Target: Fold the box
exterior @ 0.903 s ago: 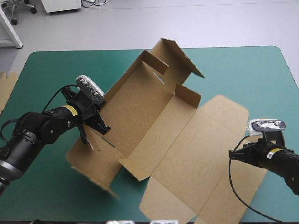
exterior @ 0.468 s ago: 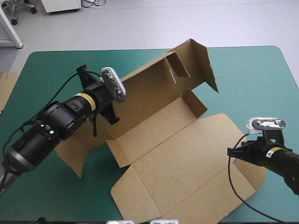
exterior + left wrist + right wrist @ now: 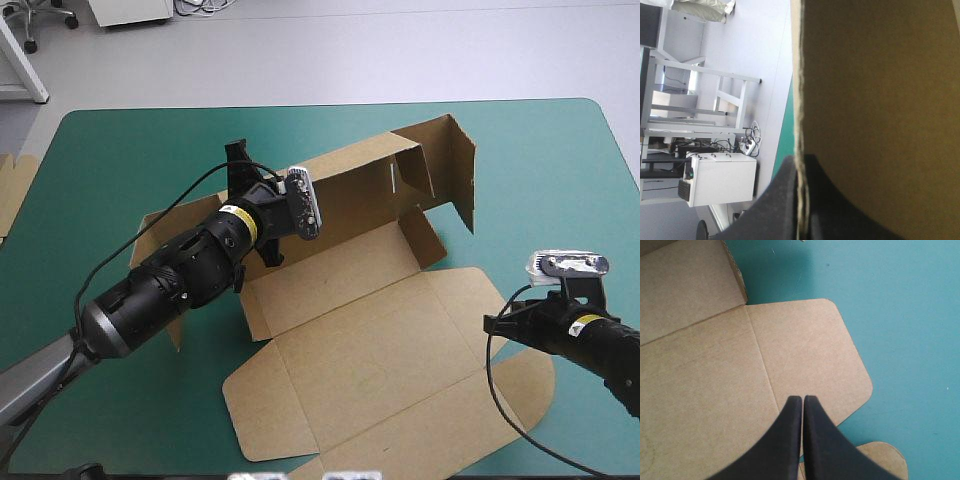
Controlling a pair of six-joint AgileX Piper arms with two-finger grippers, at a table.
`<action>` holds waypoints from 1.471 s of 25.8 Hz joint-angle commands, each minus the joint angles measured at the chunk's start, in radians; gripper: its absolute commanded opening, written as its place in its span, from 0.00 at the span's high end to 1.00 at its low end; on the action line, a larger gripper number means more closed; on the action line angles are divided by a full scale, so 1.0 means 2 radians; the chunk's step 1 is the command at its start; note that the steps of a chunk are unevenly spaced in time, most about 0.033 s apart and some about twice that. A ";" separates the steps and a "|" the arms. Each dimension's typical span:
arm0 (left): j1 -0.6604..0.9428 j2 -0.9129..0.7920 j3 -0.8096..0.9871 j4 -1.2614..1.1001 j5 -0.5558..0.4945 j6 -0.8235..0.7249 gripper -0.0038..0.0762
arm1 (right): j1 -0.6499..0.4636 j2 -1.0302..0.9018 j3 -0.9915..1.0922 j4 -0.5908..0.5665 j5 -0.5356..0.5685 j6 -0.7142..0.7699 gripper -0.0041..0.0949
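Box [image 3: 370, 350] lies mid-bench [image 3: 100, 160], its rear wall raised. The left claw [image 3: 800, 160] pinches that wall's edge; the right claw [image 3: 802, 399], fingers pressed together, hangs over the flat lid's side flap.

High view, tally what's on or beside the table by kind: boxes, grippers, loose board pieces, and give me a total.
Boxes: 1, the box
Grippers: 2, the left gripper and the right gripper
Loose board: 1, the spare board at the table's left edge
Total: 4
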 commanded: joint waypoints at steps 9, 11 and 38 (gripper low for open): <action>-0.003 -0.018 -0.018 0.046 -0.027 -0.022 0.96 | 0.000 -0.001 -0.012 0.010 -0.023 -0.007 0.96; -0.002 -0.018 -0.018 0.049 -0.025 -0.022 0.97 | 0.000 -0.001 -0.012 0.010 -0.022 -0.007 0.96; -0.076 -0.059 0.134 0.189 -0.008 -0.121 0.96 | 0.000 -0.002 -0.012 0.038 -0.096 -0.032 0.96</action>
